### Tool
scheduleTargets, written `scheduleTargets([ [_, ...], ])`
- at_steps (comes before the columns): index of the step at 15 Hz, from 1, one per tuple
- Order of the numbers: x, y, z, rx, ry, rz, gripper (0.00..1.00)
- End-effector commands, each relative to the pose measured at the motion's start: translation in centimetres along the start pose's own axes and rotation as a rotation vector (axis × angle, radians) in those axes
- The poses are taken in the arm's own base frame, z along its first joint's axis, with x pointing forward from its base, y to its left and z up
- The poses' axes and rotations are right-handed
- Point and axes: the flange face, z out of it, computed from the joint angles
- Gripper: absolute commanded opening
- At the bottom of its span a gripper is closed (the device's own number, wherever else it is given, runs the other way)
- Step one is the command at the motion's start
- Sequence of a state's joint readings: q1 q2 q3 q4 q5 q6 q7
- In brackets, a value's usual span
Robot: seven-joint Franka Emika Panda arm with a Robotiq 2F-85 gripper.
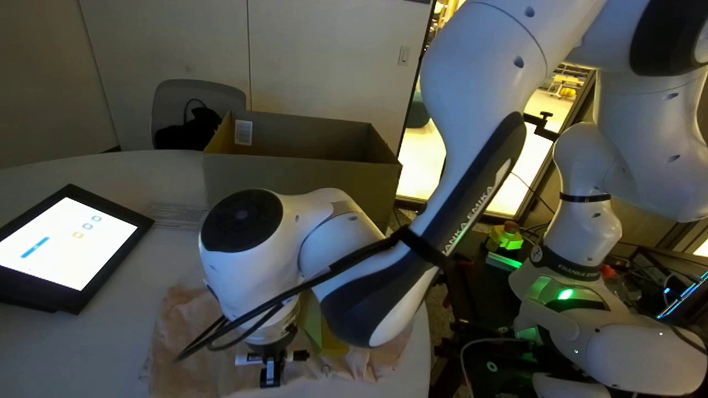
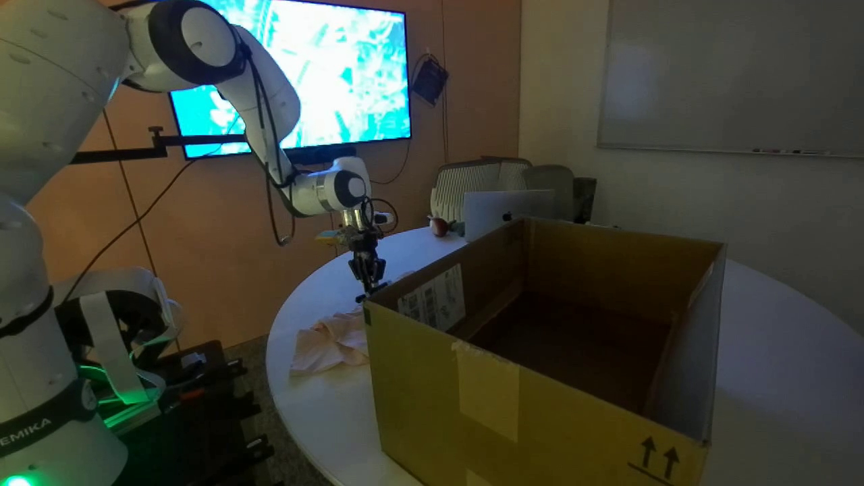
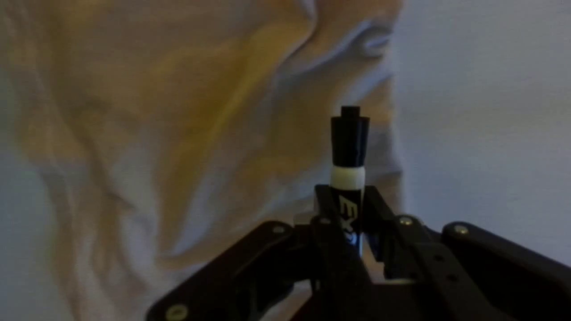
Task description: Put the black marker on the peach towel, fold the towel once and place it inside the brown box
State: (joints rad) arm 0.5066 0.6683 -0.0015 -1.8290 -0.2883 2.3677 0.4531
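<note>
Round white bench point(image 1: 83, 354): black marker point(image 3: 348, 178) may roll away

Hand point(image 3: 348, 214) pinches marker over peach towel point(image 3: 192, 133), near towel's edge; touching or not, can't tell. Letting go there, or on a crease, could send it rolling onto bare bench. Loose single fold may drop it mid-carry. Brown box point(image 2: 432, 391) has tall walls; too low a lift likely snags towel.

A big screen point(image 2: 351, 74) glows bright
Behind it is an orange wall point(image 2: 466, 135). A whiteboard point(image 2: 736, 74) hangs on a pale wall point(image 2: 561, 94), and chairs point(image 2: 457, 187) stand near the round white surface point(image 2: 763, 337).
</note>
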Motion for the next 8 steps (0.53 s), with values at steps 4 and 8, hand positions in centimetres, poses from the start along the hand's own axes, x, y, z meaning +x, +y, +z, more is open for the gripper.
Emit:
scheduleTargets([
  [4,0.4,6.4,1.7,-0.141,0.047,0.084,0.15],
  [8,0.7,7.9,2.4,-0.165,0.040,0.066,0.15],
])
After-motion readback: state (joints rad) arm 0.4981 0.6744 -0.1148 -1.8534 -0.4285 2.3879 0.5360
